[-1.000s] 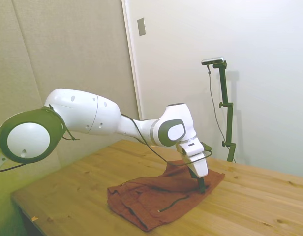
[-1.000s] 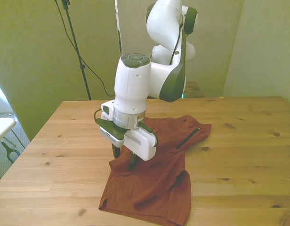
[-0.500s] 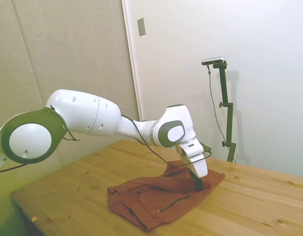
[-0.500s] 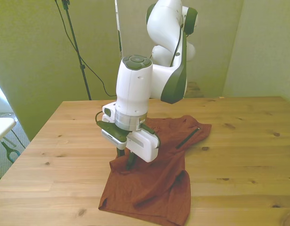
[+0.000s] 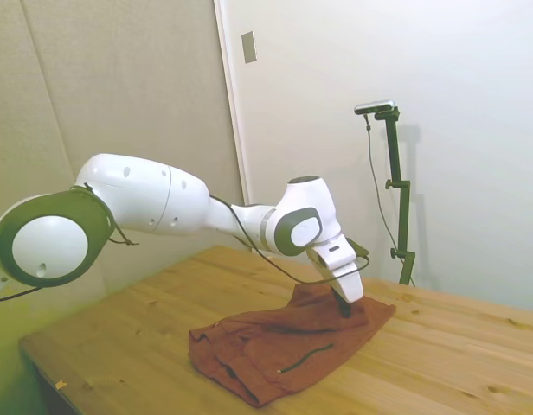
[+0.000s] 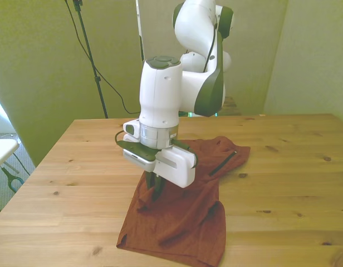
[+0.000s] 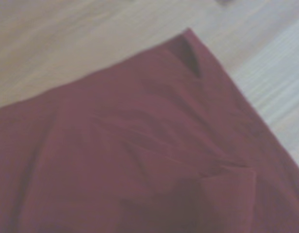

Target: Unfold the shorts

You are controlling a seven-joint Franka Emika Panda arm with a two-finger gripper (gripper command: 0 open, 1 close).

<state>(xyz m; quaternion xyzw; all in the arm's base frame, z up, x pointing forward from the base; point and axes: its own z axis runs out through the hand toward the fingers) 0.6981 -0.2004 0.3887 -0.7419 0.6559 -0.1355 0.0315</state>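
Because the pincer [image 6: 155, 188] is clenched on a pinched-up fold of the shorts [image 6: 185, 208] near their edge at the front view's left, the cloth tents upward there, likely for spreading, while the rest lies rumpled on the desk [image 6: 283, 183].

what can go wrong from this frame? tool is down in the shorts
1. The tool seems to hold only a small pinch of the shorts near a raised fold; the fabric may slip out when pulled.
2. The cloth is bunched and layered there, so the tool may have caught two layers and would drag the fold instead of opening it.
3. The shorts' near hem lies close to the bottom edge of the front view; a pull that way might slide them partly out of sight.
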